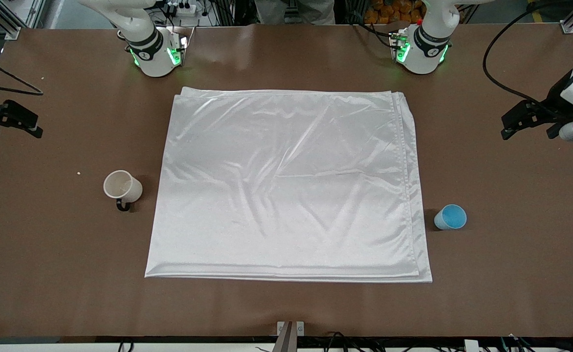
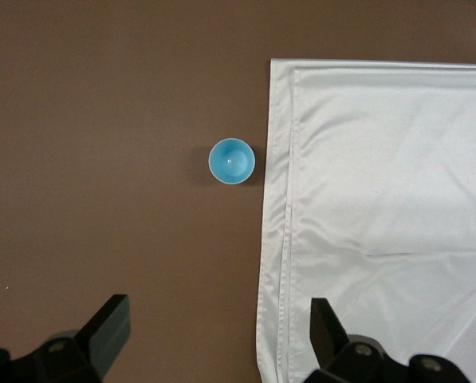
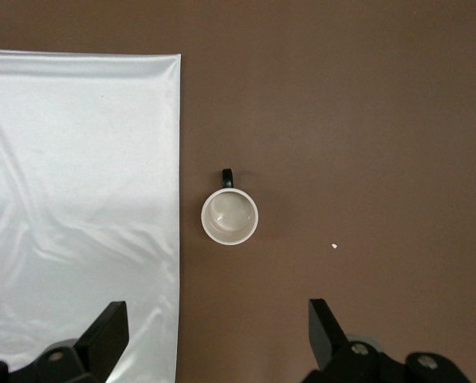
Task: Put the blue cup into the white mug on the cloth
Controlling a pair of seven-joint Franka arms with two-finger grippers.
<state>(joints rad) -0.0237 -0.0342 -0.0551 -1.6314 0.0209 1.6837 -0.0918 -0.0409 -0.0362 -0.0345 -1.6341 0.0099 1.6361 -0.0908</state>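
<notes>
The cloth (image 1: 286, 181) lies flat in the middle of the table. The blue cup (image 1: 451, 217) stands upright on the bare table, just off the cloth's edge toward the left arm's end. The white mug (image 1: 121, 187) stands upright on the bare table off the cloth's edge toward the right arm's end, its black handle pointing toward the front camera. My left gripper (image 1: 509, 124) is open and empty, high over the table's left-arm end; its wrist view shows the cup (image 2: 231, 160) and the cloth's edge (image 2: 281, 239) below the gripper (image 2: 219, 311). My right gripper (image 1: 32, 124) is open and empty, high over the right-arm end, above the mug (image 3: 230, 216).
A small white crumb (image 1: 78, 173) lies on the table near the mug. Black cables (image 1: 499, 73) run by the arms' ends of the table. A metal bracket (image 1: 290, 331) sits at the table's front edge. Brown tabletop (image 1: 286, 308) surrounds the cloth.
</notes>
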